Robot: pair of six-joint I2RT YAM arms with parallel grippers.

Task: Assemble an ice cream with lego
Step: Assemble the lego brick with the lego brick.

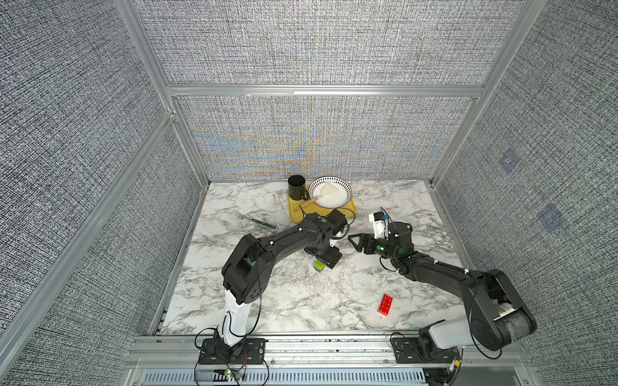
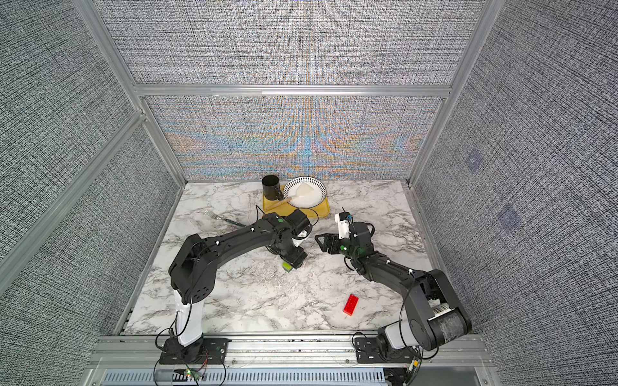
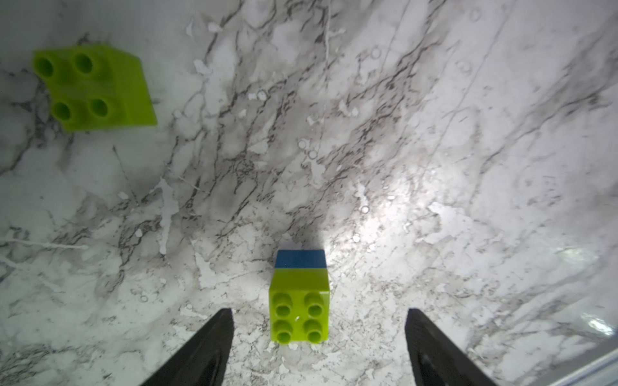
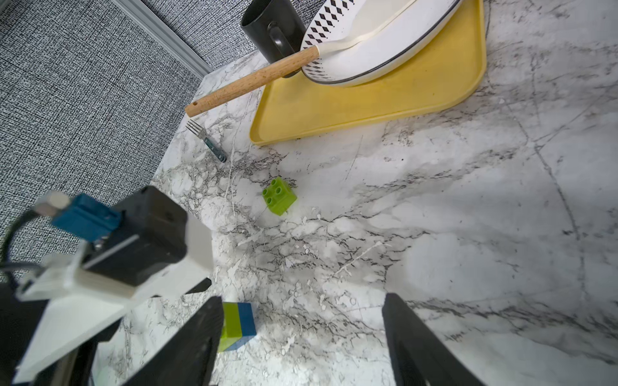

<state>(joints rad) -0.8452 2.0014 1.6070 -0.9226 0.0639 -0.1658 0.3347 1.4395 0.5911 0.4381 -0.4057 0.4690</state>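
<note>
Left gripper open astride 2-brick stem; right gripper open, empty. If you lift off-centre, a jaw may topple the stem.

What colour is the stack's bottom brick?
Blue: the bottom brick shows best in the left wrist view.

Brick stack mostly in view beside left gripper (both top views); mug cut by edge.
</note>
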